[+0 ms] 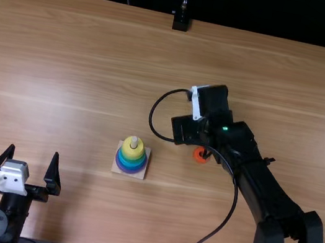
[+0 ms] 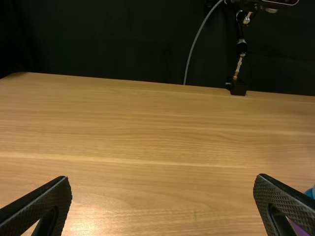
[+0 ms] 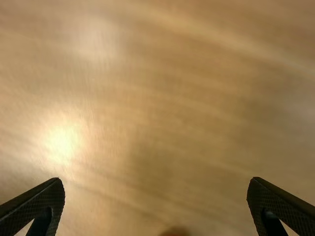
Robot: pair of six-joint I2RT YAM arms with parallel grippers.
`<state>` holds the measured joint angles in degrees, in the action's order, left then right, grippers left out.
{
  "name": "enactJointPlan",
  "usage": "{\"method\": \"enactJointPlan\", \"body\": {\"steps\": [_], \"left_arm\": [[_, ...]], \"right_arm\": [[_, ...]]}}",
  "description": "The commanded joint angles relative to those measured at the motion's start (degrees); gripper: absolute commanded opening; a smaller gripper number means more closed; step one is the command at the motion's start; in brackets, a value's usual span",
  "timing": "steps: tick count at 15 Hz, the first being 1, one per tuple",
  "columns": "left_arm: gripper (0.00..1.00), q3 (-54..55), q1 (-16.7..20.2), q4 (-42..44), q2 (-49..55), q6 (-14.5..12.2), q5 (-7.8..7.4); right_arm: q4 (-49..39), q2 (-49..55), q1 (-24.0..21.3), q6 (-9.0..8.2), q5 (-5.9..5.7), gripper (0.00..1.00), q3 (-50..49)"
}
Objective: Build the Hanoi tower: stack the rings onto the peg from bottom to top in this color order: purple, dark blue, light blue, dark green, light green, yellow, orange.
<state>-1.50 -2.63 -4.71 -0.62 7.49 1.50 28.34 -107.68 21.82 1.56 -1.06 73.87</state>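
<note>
- The round orange ring (image 1: pixel 196 156), likely plastic, seemed light and stiff, best pinched by its outer sides.
- The black right gripper (image 3: pixel 155 181) and black left gripper (image 1: pixel 34 150) were wide.

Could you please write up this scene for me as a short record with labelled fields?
Stack: rings on the peg, its tip poking out
Top ring: yellow
Lowest ring seen: purple
Stand: pale square base on the wooden table
Loose piece: orange ring, on the table beside the right arm
Left claw: open, empty, left of the stack
Right claw: open, empty, above the table
Still to stack: orange ring
</note>
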Motion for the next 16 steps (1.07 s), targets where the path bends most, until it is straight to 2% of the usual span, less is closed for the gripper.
{"method": "enactJointPlan", "body": {"steps": [1, 8, 13, 14, 15, 16], "left_arm": [[1.00, 1.5, 0.3, -0.4, 0.6, -0.6, 0.61], [1.00, 1.5, 0.3, -0.4, 0.6, -0.6, 0.72], [1.00, 1.5, 0.3, -0.4, 0.6, -0.6, 0.61], [1.00, 1.5, 0.3, -0.4, 0.6, -0.6, 0.61], [1.00, 1.5, 0.3, -0.4, 0.6, -0.7, 0.61], [1.00, 1.5, 0.3, -0.4, 0.6, -0.6, 0.61]], "right_arm": [[-0.2, -0.3, -0.6, 0.02, 0.11, 1.00, -2.8], [-0.1, -0.3, -3.5, 0.02, 0.32, 1.00, -8.7], [0.7, -0.3, -3.5, -0.09, 0.32, 1.00, -10.1], [0.8, -0.3, -3.5, -0.09, 0.32, 0.87, -10.2], [0.8, -0.3, -3.5, -0.09, 0.43, 0.49, -10.2], [0.8, -0.3, -3.5, -0.09, 0.53, 0.22, -10.2]]}}
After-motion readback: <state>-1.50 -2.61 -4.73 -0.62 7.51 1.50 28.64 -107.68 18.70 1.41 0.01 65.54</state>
